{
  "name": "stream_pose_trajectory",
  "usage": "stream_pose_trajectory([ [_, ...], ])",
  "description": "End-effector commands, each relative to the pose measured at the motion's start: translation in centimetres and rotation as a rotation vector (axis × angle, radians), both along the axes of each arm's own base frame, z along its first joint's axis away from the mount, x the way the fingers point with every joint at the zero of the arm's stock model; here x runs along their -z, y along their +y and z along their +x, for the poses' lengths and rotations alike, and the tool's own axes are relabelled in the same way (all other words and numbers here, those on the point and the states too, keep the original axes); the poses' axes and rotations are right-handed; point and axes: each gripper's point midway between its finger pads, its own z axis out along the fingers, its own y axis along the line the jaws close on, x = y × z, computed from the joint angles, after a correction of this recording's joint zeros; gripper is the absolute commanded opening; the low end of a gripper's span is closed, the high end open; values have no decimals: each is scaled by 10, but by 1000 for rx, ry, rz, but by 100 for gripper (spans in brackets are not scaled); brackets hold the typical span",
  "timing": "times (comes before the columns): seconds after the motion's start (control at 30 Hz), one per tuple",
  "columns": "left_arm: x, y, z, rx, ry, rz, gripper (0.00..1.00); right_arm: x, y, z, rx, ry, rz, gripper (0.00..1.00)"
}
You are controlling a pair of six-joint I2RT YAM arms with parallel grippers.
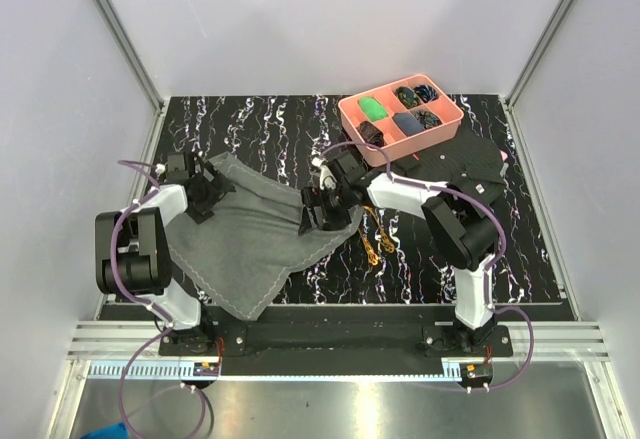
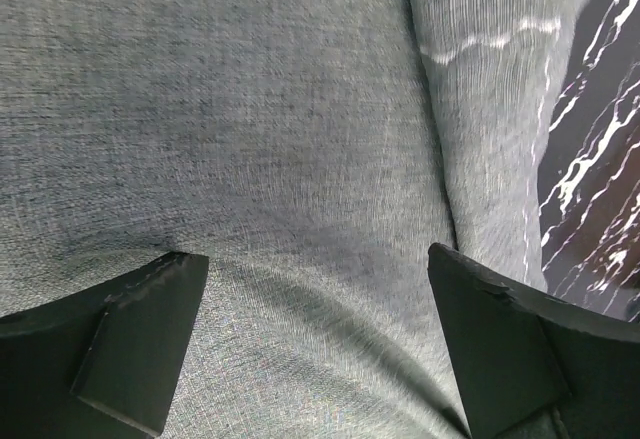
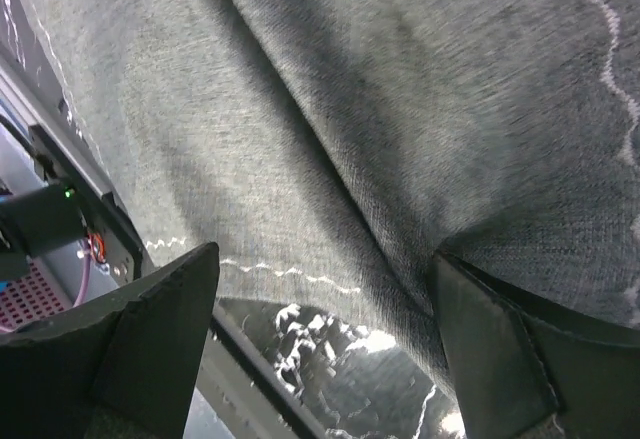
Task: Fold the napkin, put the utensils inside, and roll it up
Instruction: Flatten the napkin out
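The grey napkin (image 1: 260, 249) lies spread and rumpled on the black marbled table, one corner pointing at the near edge. My left gripper (image 1: 205, 194) stands open over its far left corner. In the left wrist view the left gripper (image 2: 315, 259) has both fingers wide apart above the napkin (image 2: 250, 109), with a fold running on the right. My right gripper (image 1: 325, 209) is open at the napkin's right corner. Seen from the right wrist, that gripper (image 3: 325, 259) straddles the stitched edge of the napkin (image 3: 350, 79). The gold utensils (image 1: 380, 239) lie just right of the napkin, beside the right arm.
A pink tray (image 1: 445, 129) with small dark and green items stands at the back right. A black cloth with a white tag (image 1: 475, 164) lies under the right arm. White walls close in the table (image 1: 520, 259) on three sides.
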Motion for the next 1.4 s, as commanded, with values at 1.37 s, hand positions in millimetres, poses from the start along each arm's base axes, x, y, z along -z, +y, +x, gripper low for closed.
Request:
stream_pose_trajectory([
  [1.37, -121, 17, -7, 279, -220, 187, 99, 32, 130, 161, -159, -406, 31, 61],
])
